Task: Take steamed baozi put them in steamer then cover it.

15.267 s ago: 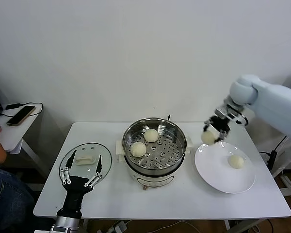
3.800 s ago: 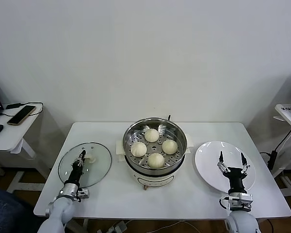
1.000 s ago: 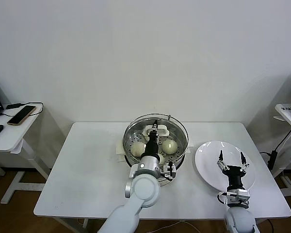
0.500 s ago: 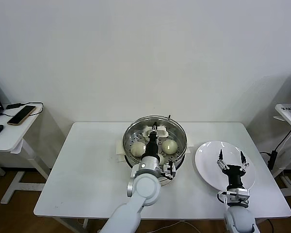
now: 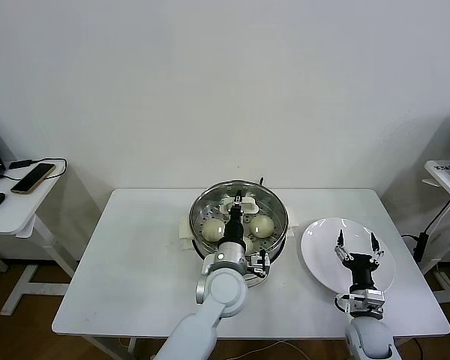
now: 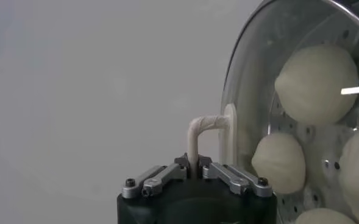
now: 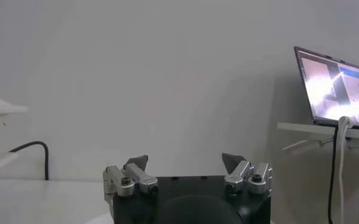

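Holding the cover (image 5: 240, 206) by its handle, left gripper (image 5: 240, 202) was clamped shut over the steamer (image 5: 202, 225), centre of table; lid sat level on or just above the rim, four steamed baozi (image 5: 213, 228) beneath; right gripper (image 5: 358, 249) idle, jaws wide, over the plate (image 5: 322, 255) at right.

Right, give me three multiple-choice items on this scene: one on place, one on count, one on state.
1. Where is the round glass lid with the cream handle?
A. over the shiny steel steamer pot
B. on the flat white plate
C. on the side desk

2. How many cream-white round buns show in the left wrist view?
A. one
B. two
C. four

3. The left gripper is
A. open
B. shut on the lid handle
C. out of sight

Answers: 1 A, the lid sits over the pot; 2 C, four show through the glass; 3 B, fingers pinch the handle, while the right gripper stands open above the plate.
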`<action>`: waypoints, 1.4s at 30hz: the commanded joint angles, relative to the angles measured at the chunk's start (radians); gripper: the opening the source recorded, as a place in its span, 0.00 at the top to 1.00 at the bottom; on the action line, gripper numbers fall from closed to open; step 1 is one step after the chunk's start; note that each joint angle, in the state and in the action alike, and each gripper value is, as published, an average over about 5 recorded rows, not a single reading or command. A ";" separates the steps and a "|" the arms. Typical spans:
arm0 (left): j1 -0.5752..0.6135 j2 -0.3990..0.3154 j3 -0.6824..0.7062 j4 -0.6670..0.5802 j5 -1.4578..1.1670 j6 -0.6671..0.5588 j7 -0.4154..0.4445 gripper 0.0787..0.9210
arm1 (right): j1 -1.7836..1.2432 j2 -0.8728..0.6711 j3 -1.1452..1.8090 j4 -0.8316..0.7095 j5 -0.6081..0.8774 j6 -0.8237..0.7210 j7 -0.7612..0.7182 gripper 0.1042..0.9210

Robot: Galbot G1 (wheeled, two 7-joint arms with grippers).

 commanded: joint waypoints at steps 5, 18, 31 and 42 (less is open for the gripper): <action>0.015 -0.003 0.000 -0.021 0.001 -0.006 -0.003 0.87 | 0.003 0.004 -0.003 -0.003 -0.002 -0.001 0.001 0.12; 0.019 -0.005 -0.006 0.003 0.010 -0.019 -0.001 0.87 | 0.007 0.005 0.000 0.003 0.001 -0.001 0.003 0.12; 0.036 -0.003 -0.010 -0.029 0.003 -0.030 -0.007 0.77 | 0.004 0.007 0.002 0.004 0.000 -0.001 0.004 0.12; 0.125 0.096 0.035 -0.272 -0.103 -0.003 0.013 0.39 | 0.008 0.008 -0.001 0.006 -0.001 -0.002 0.004 0.12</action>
